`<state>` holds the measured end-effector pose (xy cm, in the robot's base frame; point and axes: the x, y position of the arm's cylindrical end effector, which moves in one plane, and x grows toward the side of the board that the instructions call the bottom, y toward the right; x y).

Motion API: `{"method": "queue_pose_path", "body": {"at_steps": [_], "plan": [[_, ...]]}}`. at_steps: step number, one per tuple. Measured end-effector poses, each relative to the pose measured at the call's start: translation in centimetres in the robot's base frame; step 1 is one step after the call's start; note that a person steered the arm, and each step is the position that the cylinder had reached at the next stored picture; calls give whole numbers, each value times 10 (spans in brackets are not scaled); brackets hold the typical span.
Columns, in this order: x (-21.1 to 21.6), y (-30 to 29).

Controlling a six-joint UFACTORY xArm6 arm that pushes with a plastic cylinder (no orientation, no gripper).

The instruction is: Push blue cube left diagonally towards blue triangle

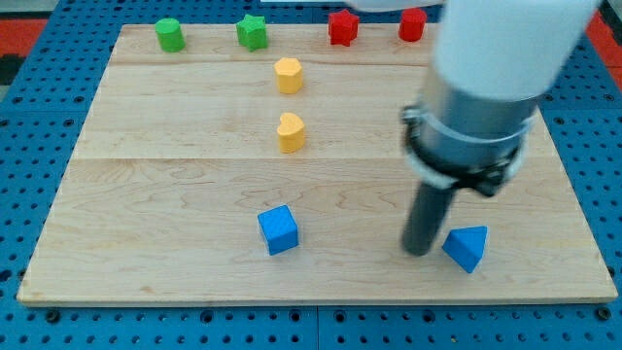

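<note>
- My tip (pixel 420 251) rests on the wooden board (pixel 175 185), just left of the blue triangle (pixel 467 247) near the view's bottom right; the bare rod carries no fingers.
- The blue cube (pixel 279 229) sits well apart at the view's left of the tip, near the board's bottom edge.
- Two yellow blocks (pixel 289 75) (pixel 291 132) stand one above the other at centre.
- Along the view's top: a green cylinder (pixel 170 34), a green star (pixel 252 32), a red star (pixel 342 27) and a red block (pixel 412 24).
</note>
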<state>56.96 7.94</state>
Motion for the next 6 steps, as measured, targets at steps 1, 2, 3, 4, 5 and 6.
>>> {"method": "queue_pose_path", "body": {"at_steps": [1, 2, 3, 4, 5, 6], "plan": [[48, -58], [42, -135], [6, -232], [-23, -208], [-23, -145], [-23, -57]]}}
